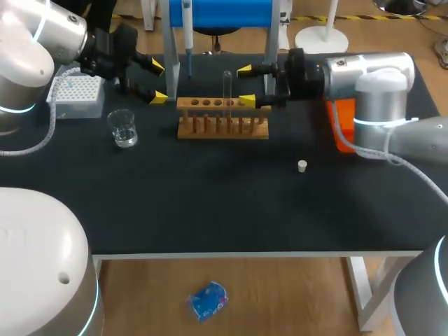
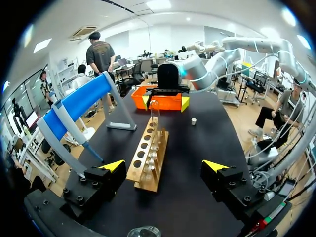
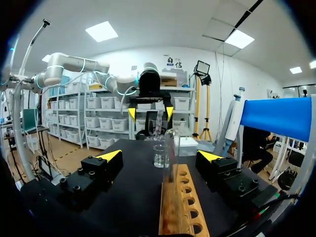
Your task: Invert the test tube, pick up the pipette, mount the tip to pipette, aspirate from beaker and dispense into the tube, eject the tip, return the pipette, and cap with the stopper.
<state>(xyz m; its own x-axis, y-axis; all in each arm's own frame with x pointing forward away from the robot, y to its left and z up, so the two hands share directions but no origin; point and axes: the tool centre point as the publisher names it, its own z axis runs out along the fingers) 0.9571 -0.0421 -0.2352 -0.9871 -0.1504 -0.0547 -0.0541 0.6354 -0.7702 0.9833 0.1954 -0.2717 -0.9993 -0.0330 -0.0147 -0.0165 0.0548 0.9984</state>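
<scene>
Your left pincer (image 1: 157,82) and right pincer (image 1: 245,86) both hang wide open, holding nothing, one at each end of the rack (image 1: 222,120). Tube's (image 1: 227,87) standing upside down in it.

No text, number, label or sign is legible on the table (image 1: 210,203) or on any item standing on it. The pipette (image 1: 187,28), the test tube (image 1: 227,87) and the beaker (image 1: 123,128) show no surface marking that can be made out in any of the three views.
</scene>
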